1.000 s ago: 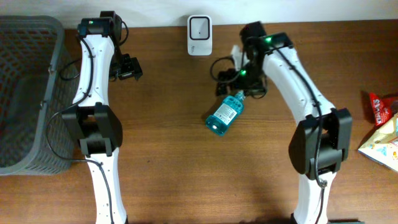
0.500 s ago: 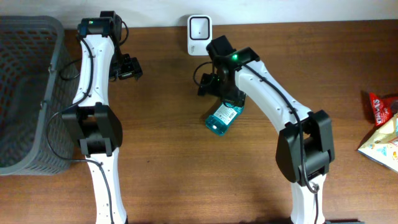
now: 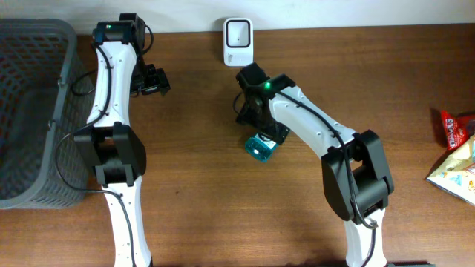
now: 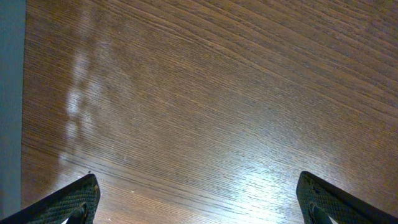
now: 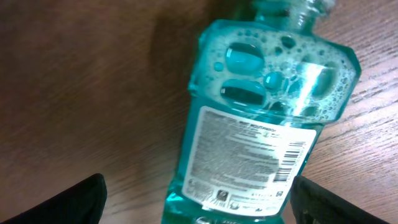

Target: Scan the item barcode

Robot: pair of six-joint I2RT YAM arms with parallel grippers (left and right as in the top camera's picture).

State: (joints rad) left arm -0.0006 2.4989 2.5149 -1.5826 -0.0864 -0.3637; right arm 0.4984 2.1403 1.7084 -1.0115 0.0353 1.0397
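The item is a clear teal bottle (image 5: 261, 118) of bubbly liquid, lying flat on the wooden table. Its white back label faces up, with the barcode (image 5: 292, 168) at the label's right edge. My right gripper (image 5: 199, 208) is open and straddles the bottle's lower body, one finger on each side, with a gap only to the left one. In the overhead view only the bottle's end (image 3: 260, 147) shows below my right gripper (image 3: 266, 133). The white scanner (image 3: 238, 42) stands at the table's back edge. My left gripper (image 4: 202, 205) is open over bare wood, seen overhead at the back left (image 3: 152, 81).
A grey mesh basket (image 3: 30, 111) fills the left side of the table. Snack packets (image 3: 456, 156) lie at the right edge. The scanner stands just behind the right arm's gripper.
My right arm swung left and came down over the bottle, now covering most of it from above. The bottle stayed in place. The left arm has not moved.
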